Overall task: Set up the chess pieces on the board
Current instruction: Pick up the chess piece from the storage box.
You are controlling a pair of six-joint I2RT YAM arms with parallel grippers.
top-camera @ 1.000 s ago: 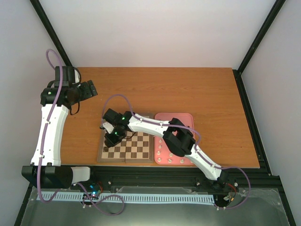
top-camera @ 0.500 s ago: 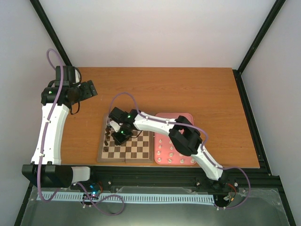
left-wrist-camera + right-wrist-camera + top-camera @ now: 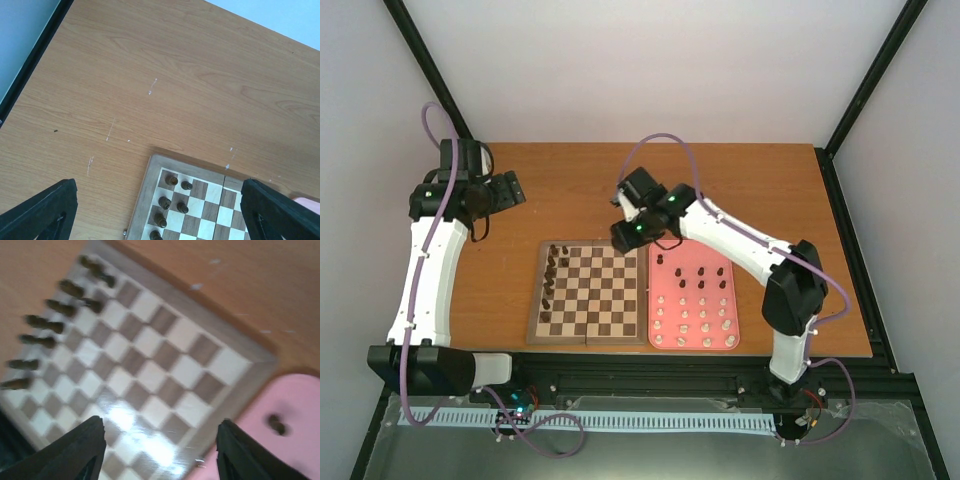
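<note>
The board (image 3: 605,300) lies at the table's near left. Several dark chess pieces (image 3: 552,272) stand in its two left files; they also show in the left wrist view (image 3: 172,202) and, blurred, in the right wrist view (image 3: 50,325). More dark pieces (image 3: 705,275) and cream pieces (image 3: 695,325) stand in the pink tray (image 3: 670,262). My right gripper (image 3: 623,238) hovers over the board's far right corner, open, with nothing between its fingers (image 3: 90,440). My left gripper (image 3: 510,188) hangs open at the back left, away from the board (image 3: 200,210).
The pink tray (image 3: 300,405) sits right against the board's right side, with one dark piece near its corner. Black frame posts run along both sides of the table. The right arm's upper link arches over the tray's far end.
My right gripper lifted from the board's left files and swung back to the right, over the far right corner. Its jaws went from shut to open. The left arm stayed put.
</note>
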